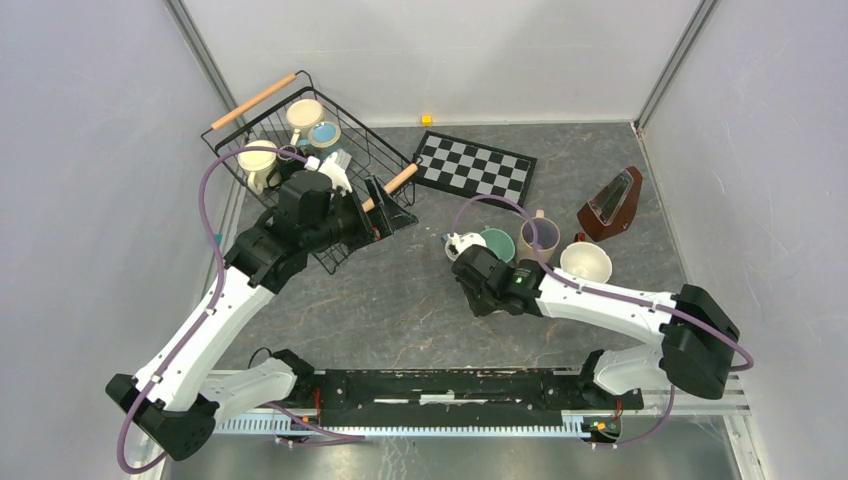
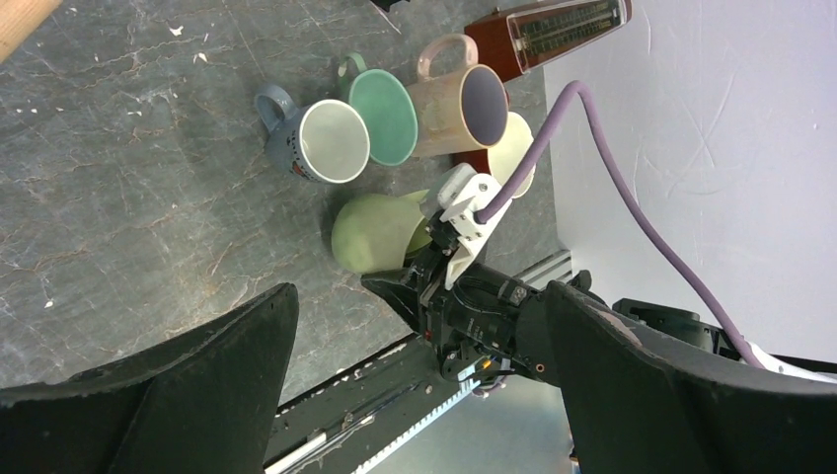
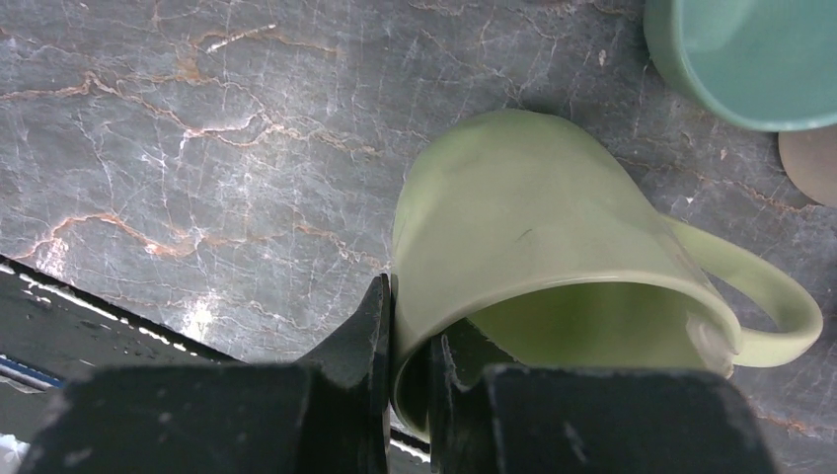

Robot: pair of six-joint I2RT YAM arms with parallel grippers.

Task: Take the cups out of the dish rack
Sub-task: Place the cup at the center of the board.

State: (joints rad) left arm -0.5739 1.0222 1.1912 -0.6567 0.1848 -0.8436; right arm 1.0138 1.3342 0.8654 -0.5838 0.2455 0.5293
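A dark, marbled table (image 1: 400,300) seen from above, with two robot arms mounted at its near edge.

At the far left corner sits the dish rack (image 1: 372,150), a black wire basket with a pale wooden rod on two of its rims. At least three cups show inside it: a cream mug (image 1: 258,160) near the left wall, another cream mug (image 1: 304,112) toward the far wall, and a blue-rimmed mug (image 1: 324,134) beside that one. The left arm reaches over the rack's near right side. The left gripper (image 2: 419,288) has its fingers spread wide apart, with nothing between them.

Right of the rack, near the far edge, lies a flat black-and-white checkered board (image 1: 475,168), with a small yellow cube (image 1: 427,120) just beyond it.

In the middle right of the table four cups stand upright in a close row. From left to right they are a blue-grey mug with a white inside (image 1: 463,243), a teal mug (image 1: 497,244), a beige-pink mug (image 1: 540,238) and a cream mug (image 1: 586,262).

Just on the near side of that row, the right gripper (image 3: 410,316) is clamped on the rim of a light green mug (image 3: 533,217), with one finger outside the wall and one inside. The mug is tipped over on its side, its handle pointing toward the cream mug. Whether it touches the table cannot be told.

A brown wedge-shaped metronome (image 1: 612,203) stands toward the right edge, beyond the cream mug.
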